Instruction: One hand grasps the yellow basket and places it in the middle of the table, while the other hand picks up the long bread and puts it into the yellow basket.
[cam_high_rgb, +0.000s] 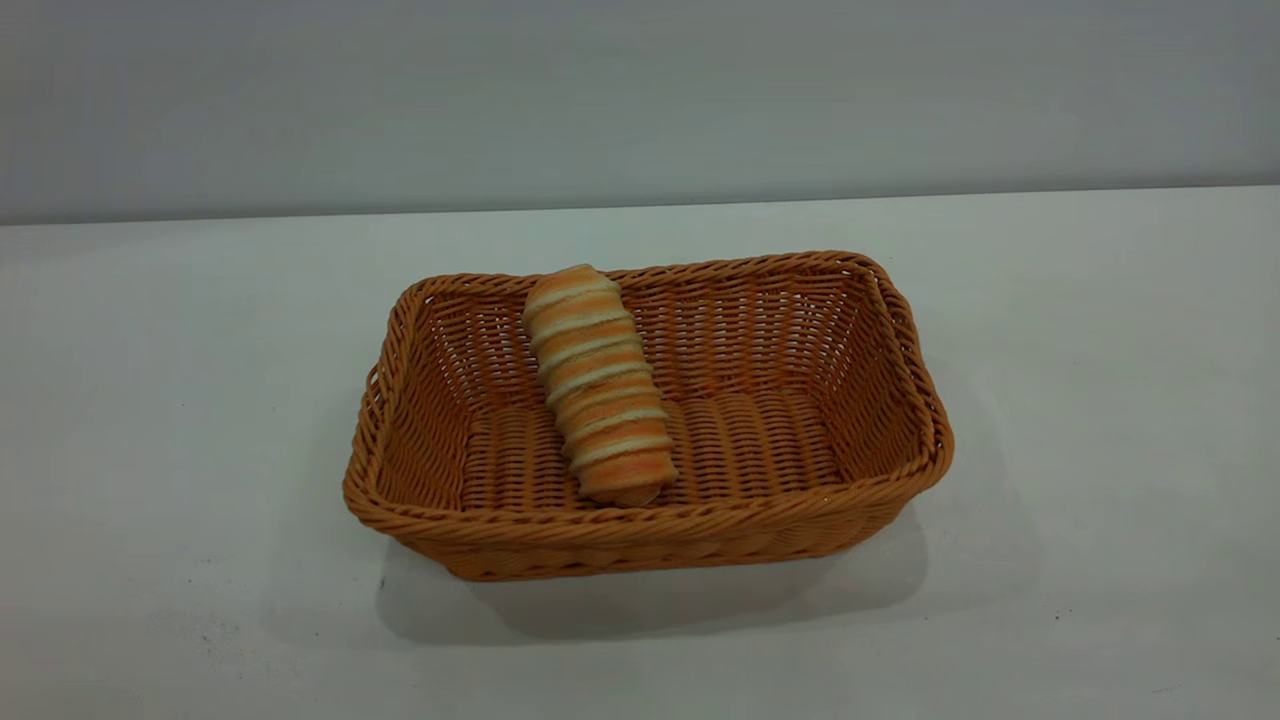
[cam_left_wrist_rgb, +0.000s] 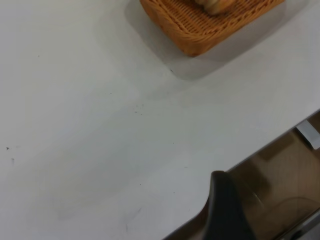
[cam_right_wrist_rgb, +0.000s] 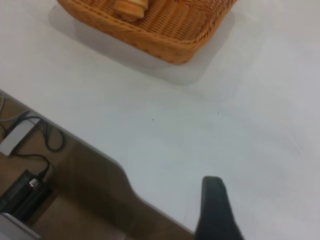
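The yellow basket (cam_high_rgb: 640, 522) stands in the middle of the table (cam_high_rgb: 1100, 400), long side facing the exterior view. The long bread (cam_high_rgb: 600, 385) lies inside it, left of centre, one end propped on the far rim and the other on the basket floor. Neither arm shows in the exterior view. My left gripper (cam_left_wrist_rgb: 227, 210) hangs over the table's edge, far from the basket (cam_left_wrist_rgb: 200, 37) and the bread (cam_left_wrist_rgb: 215, 5). My right gripper (cam_right_wrist_rgb: 215, 210) is just inside the table's edge, also far from the basket (cam_right_wrist_rgb: 165, 42) and the bread (cam_right_wrist_rgb: 131, 7). Nothing is held.
A plain grey wall (cam_high_rgb: 640, 90) rises behind the table. The table's edge (cam_left_wrist_rgb: 260, 150) runs near both grippers. Below it in the right wrist view lie cables and a black box (cam_right_wrist_rgb: 20, 192) on the floor.
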